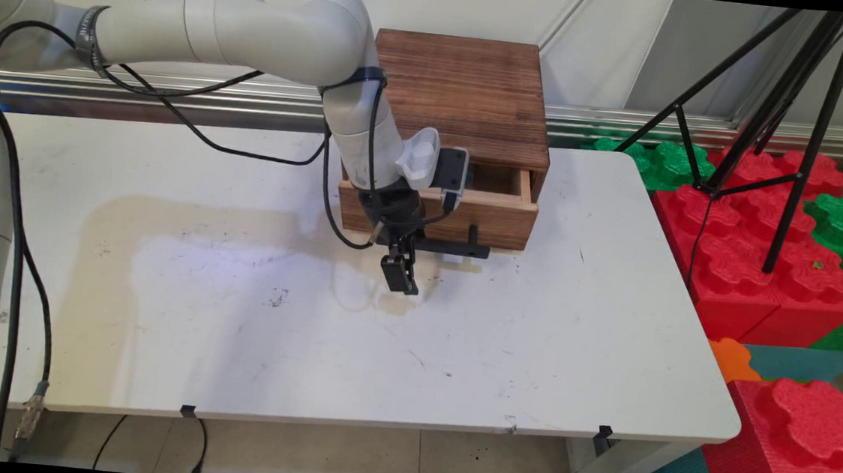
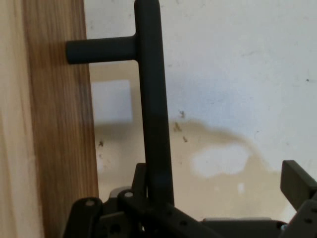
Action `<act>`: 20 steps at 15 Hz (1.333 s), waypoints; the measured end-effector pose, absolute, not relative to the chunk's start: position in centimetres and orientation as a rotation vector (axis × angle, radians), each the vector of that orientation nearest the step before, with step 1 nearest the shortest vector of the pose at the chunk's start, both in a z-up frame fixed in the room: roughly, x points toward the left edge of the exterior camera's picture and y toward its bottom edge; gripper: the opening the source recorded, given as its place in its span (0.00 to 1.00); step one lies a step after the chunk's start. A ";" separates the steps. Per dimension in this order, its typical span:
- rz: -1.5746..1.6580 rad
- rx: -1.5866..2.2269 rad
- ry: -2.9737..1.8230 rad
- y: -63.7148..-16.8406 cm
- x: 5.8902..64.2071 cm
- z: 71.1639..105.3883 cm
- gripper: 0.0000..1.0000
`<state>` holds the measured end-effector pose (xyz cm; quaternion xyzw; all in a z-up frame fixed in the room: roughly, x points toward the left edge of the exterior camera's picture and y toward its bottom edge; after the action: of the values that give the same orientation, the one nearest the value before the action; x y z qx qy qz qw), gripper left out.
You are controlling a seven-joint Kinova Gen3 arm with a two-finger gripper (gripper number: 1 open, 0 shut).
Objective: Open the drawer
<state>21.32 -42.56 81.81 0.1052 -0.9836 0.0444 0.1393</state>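
Now the black gripper hangs just in front of the wooden drawer box at the table's far edge, pointing down at the white table. The drawer stands partly pulled out, its black bar handle running along its front. In the hand view that handle passes down between the linkage, hard by the left finger, with the right finger well apart from it — jaws spread, gripping nothing. The drawer front fills that view's left side. Wide bare tabletop lies toward the near edge and to both sides, marked by the arm's brownish shadow. Red foam blocks and a black tripod stand beyond the table's right edge.
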 end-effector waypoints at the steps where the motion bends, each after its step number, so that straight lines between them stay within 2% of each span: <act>1: 0.123 0.306 -2.841 -42.3 21.2 81.8 1.00; 20: 0.064 0.283 -2.826 -37.6 19.6 81.8 1.00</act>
<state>19.57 -37.63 81.83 0.0984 -0.9835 0.0223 0.1500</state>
